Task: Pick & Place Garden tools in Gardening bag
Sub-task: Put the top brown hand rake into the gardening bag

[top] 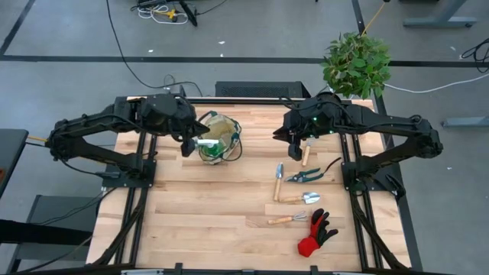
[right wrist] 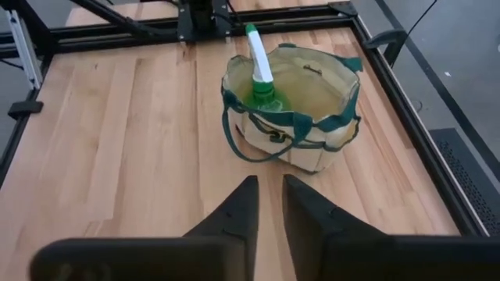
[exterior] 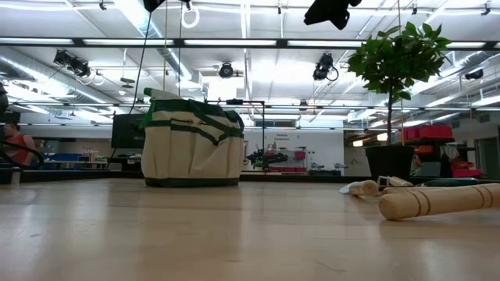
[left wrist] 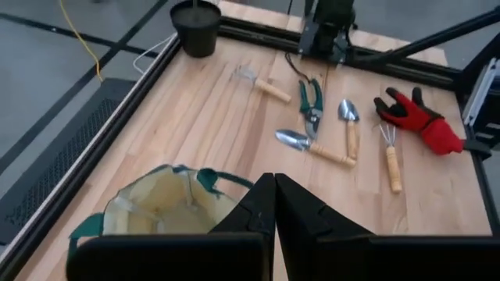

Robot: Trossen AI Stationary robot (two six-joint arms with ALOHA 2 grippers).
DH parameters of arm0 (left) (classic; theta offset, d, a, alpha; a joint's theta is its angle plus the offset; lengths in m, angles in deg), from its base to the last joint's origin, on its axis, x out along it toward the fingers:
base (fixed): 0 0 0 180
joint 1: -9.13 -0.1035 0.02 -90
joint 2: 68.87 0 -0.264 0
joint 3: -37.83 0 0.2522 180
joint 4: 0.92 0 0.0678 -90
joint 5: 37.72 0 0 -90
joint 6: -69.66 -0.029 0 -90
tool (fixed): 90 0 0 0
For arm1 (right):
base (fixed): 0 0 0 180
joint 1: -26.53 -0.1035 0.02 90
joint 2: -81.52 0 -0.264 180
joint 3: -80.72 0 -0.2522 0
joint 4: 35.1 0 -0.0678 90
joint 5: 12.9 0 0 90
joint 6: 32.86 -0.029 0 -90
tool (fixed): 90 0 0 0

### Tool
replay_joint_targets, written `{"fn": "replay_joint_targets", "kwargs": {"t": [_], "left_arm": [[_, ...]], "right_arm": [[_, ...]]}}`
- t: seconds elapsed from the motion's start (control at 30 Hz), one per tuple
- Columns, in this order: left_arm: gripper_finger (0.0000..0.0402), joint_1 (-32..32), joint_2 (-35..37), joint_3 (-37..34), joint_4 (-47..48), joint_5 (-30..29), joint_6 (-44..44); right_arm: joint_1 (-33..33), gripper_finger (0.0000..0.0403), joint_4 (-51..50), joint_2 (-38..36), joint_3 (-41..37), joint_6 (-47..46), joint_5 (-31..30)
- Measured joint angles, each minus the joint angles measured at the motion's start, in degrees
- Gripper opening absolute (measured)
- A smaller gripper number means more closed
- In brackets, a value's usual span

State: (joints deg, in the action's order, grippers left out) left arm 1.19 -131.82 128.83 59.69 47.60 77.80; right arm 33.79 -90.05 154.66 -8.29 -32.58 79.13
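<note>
The tan gardening bag (top: 219, 139) with green trim stands on its base at the table's far middle (right wrist: 293, 109). A green spray bottle (right wrist: 262, 78) stands upright inside it, white nozzle up. My left gripper (left wrist: 274, 204) hangs shut above the bag's left side (top: 188, 147), holding nothing. My right gripper (right wrist: 269, 204) hovers to the bag's right (top: 293, 145), its fingers a narrow gap apart and empty. On the table's right half lie the green-handled shears (top: 306, 176), two trowels (top: 279, 182) (top: 300, 198), a small rake (top: 286, 220), a wooden-handled tool (top: 306, 155) and a red-and-black glove (top: 315, 233).
A leafy potted plant (top: 356, 63) stands at the far right corner, its dark pot (left wrist: 195, 23) beside the frame. Black frame rails (top: 145, 179) run along the table's left and right sides. Bare wood (top: 206, 221) stretches across the near left.
</note>
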Motion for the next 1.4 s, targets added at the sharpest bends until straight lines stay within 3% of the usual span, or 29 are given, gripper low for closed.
{"fn": "replay_joint_targets", "kwargs": {"t": [0.23,0.67,0.97,1.4], "left_arm": [[0.0011,1.9,0.2,0.0,-1.3,-1.6,-0.3],[0.0011,5.8,0.2,0.0,-3.7,-4.5,0.2],[0.0006,7.2,0.1,0.0,-3.8,-4.7,0.1],[0.0007,7.2,0.1,0.0,-3.8,-4.7,0.0]], "right_arm": [[-1.1,0.0005,-1.7,-0.2,0.0,-0.1,0.0],[-6.6,0.0001,-5.3,-1.2,0.0,-2.6,-7.9],[-6.9,0.0001,-10.1,-3.1,0.0,-2.8,-8.7],[-5.5,0.0000,-27.9,-3.5,0.0,5.4,-8.7]]}}
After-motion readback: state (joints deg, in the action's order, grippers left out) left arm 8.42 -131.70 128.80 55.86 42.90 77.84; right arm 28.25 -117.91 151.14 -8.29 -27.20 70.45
